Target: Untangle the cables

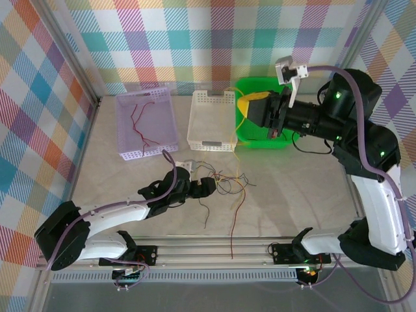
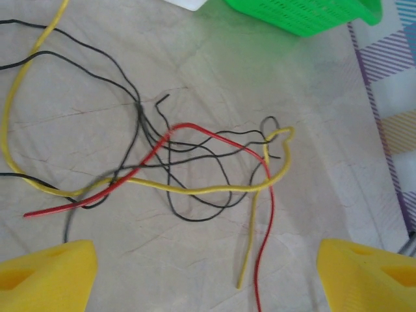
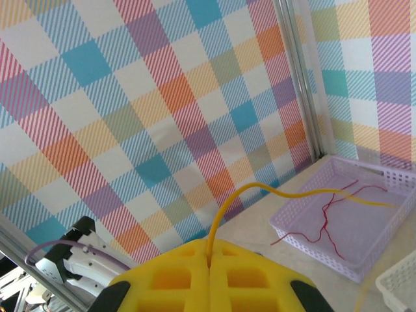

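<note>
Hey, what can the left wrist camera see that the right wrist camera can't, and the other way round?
Left wrist view: a tangle of black, red and yellow cables lying on the table ahead of the open left gripper, plus a corner of the green basket.

Right wrist view: the right gripper shut on a yellow cable, the lilac basket holding thin red cables, and the checked wall.

Shared: a yellow cable, likely the same one, and a bit of the white basket.
</note>
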